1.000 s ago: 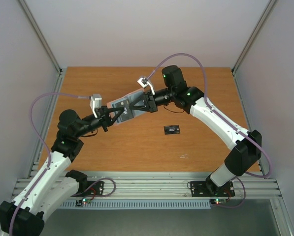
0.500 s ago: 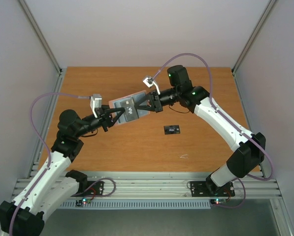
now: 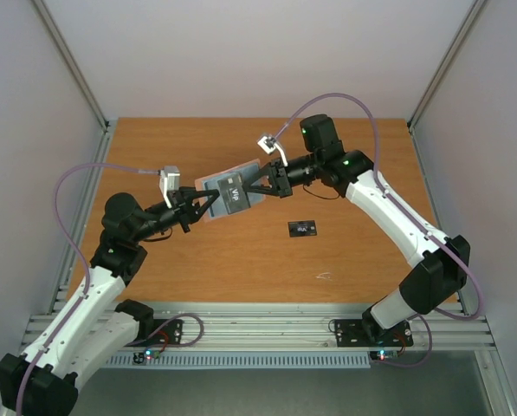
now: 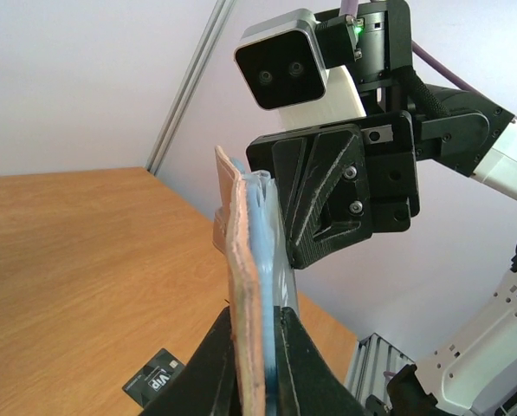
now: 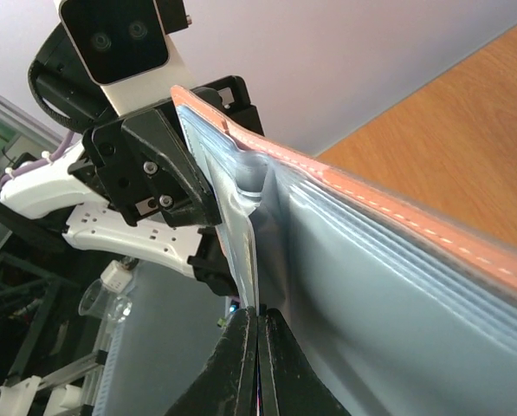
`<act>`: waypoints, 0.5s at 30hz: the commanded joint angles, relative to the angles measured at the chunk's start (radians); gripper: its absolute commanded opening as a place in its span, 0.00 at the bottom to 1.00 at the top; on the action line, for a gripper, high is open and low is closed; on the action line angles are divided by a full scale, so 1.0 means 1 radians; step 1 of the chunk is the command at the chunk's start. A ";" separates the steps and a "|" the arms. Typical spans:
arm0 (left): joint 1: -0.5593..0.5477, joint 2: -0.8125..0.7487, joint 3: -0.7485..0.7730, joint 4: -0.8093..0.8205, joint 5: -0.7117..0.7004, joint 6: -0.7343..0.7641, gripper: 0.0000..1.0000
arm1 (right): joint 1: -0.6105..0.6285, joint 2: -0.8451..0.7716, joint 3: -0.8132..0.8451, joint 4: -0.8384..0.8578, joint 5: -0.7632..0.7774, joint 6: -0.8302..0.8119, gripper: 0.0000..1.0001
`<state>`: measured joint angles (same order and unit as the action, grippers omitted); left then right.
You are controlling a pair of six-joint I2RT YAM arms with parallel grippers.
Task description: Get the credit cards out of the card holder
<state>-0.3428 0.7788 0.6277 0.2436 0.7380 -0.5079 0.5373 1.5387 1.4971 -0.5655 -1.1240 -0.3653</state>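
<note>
Card (image 3: 235, 192) slid outward (holder (image 3: 213, 184) edge pinched).

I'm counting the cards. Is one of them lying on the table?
Yes, one black card lies flat on the table, away from the wallet.
</note>
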 commanded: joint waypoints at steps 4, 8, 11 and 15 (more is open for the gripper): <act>-0.002 -0.005 0.011 0.074 0.028 0.010 0.00 | -0.040 -0.040 0.022 -0.059 -0.007 -0.051 0.01; -0.002 -0.004 0.009 0.073 0.027 0.012 0.00 | -0.042 -0.039 0.022 -0.075 0.004 -0.064 0.01; -0.002 -0.006 0.009 0.072 0.029 0.014 0.00 | -0.063 -0.042 0.018 -0.095 0.013 -0.080 0.01; -0.002 -0.009 0.007 0.071 0.033 0.018 0.00 | -0.106 -0.056 0.016 -0.112 0.014 -0.094 0.01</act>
<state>-0.3447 0.7788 0.6277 0.2440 0.7521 -0.5076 0.4866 1.5272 1.4971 -0.6434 -1.1320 -0.4282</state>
